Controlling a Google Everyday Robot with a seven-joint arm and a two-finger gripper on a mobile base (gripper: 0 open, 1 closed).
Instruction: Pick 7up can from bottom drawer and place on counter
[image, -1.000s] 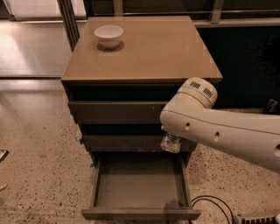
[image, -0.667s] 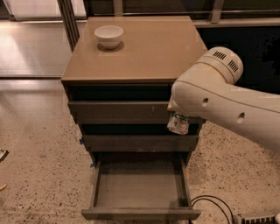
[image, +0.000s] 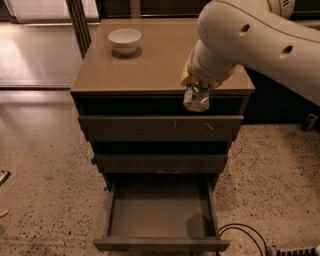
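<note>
The 7up can (image: 196, 99), silvery-white with a shiny end, hangs in my gripper (image: 198, 90) just in front of the counter's front edge, right of centre. My gripper is shut on it under the big white arm (image: 250, 40) that comes in from the upper right. The counter (image: 150, 65) is the glossy tan top of the cabinet. The bottom drawer (image: 160, 215) is pulled out below and its inside looks empty. The two drawers above it are shut.
A white bowl (image: 124, 40) stands on the counter at the back left. A black cable (image: 245, 235) lies on the speckled floor at the lower right. A dark post (image: 77, 22) stands behind the cabinet's left corner.
My arm has risen with the can, from the level of the middle drawers up to the counter's front edge.
</note>
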